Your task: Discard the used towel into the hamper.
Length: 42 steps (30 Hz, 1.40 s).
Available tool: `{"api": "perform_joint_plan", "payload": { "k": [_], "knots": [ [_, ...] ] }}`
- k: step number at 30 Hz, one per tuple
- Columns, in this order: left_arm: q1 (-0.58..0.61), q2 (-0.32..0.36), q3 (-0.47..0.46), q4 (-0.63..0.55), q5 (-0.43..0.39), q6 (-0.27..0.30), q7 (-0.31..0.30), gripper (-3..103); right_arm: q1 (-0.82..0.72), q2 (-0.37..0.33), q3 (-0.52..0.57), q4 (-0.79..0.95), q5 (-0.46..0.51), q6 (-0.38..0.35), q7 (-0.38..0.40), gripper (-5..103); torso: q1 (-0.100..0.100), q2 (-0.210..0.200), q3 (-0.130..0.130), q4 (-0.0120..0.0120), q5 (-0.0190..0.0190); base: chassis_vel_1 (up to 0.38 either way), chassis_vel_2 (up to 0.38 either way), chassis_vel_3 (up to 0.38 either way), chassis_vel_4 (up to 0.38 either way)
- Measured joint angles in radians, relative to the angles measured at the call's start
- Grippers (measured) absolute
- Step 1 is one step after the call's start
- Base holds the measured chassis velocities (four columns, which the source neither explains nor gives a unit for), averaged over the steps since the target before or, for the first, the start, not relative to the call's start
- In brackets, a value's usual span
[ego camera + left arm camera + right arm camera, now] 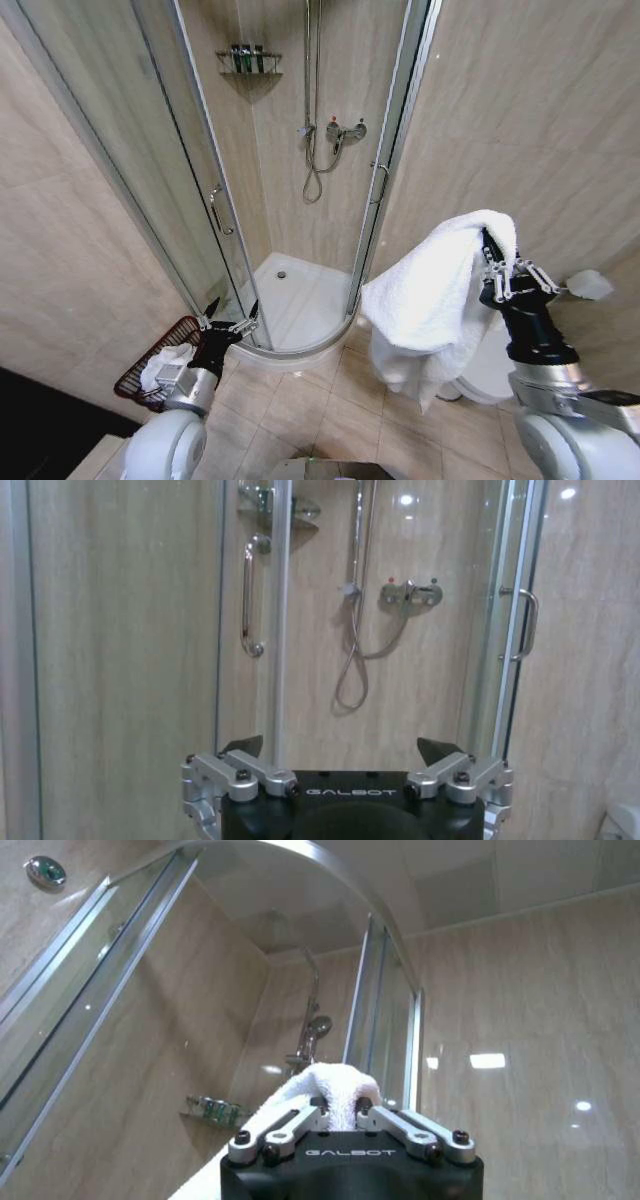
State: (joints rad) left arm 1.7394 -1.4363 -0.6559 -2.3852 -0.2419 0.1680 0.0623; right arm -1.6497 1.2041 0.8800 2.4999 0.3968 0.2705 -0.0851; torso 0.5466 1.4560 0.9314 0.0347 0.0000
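Observation:
A white towel (430, 300) hangs in folds from my right gripper (490, 255), which is raised at the right and shut on the cloth's top edge. In the right wrist view the towel (330, 1080) bulges up between the closed fingers of that gripper (340, 1104). The hamper (140, 385), a dark reddish-brown wire basket, stands on the tiled floor at the lower left with some white cloth (165, 365) inside. My left gripper (230, 312) hovers just right of and above the hamper, open and holding nothing. The left wrist view shows this gripper (342, 746) open toward the shower.
A curved glass shower enclosure (215, 200) with a white tray (300, 300) fills the corner ahead. Its door handles (220, 210) face me. A white toilet (490, 375) stands behind the hanging towel at the right. Beige tiled walls close in on both sides.

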Motion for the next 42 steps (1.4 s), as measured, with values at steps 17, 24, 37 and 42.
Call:
{"api": "perform_joint_plan", "payload": {
  "k": [17,24,37,42],
  "knots": [
    [0.0,0.0,0.0,0.0,0.0,0.0,0.0,100,-0.001,0.001,0.0,0.0,-0.002,0.0,0.001,8,0.047,0.102,0.054,0.0,0.0,0.0,0.0,0.0,0.0],
    [0.0,0.0,0.0,0.0,0.0,0.0,0.0,100,-0.006,0.001,0.002,0.0,-0.005,0.0,0.003,8,0.067,0.144,0.077,0.0,0.0,0.0,0.0,0.0,0.0],
    [0.0,0.0,0.0,0.0,0.0,0.0,0.0,100,-0.007,0.001,0.002,0.0,0.004,0.0,0.025,8,0.067,0.145,0.078,0.0,0.0001,0.0,0.0,0.0,0.0],
    [0.0,0.0,0.0,0.0,0.0,0.0,0.0,100,-0.004,0.003,0.0,0.0,0.004,0.0,0.026,8,0.065,0.142,0.076,0.0,0.0,0.0,0.0,0.0,0.0]
  ]
}}
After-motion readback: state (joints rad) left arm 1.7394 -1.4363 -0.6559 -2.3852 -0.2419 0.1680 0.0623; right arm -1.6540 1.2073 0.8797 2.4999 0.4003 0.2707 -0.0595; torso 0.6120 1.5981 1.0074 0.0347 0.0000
